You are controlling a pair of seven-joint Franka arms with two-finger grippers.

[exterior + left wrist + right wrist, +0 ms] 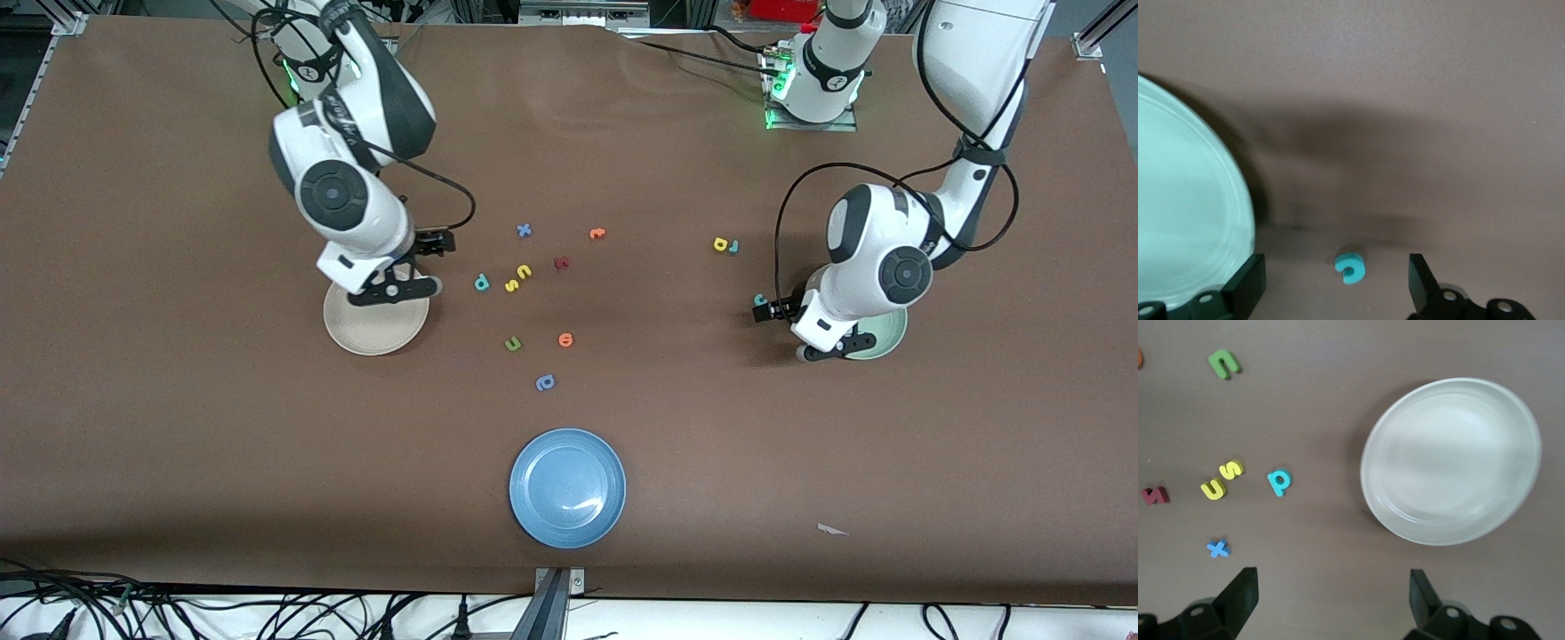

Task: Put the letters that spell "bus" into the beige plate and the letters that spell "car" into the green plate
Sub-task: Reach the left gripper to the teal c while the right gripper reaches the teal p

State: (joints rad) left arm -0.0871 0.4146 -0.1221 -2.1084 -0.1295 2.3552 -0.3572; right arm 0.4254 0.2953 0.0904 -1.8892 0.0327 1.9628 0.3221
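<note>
The left gripper [1337, 283] hangs low, fingers spread wide around the small teal foam "c" [1350, 267], not touching it, beside the glossy green plate [1185, 220]. The right gripper [1331, 603] moves wide open and empty near the smooth beige plate [1451, 460].

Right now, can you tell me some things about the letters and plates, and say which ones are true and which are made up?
1. The teal c lies on the table between the open fingers of the left pincer. True.
2. The beige plate already has letters in it. False: it holds nothing.
3. The yellow u and yellow s lie side by side on the table. True.
4. The right pincer is holding the teal b. False: it is open and holds nothing.
5. The blue plate is farther from the front camera than the letters. False: it is nearer.
</note>
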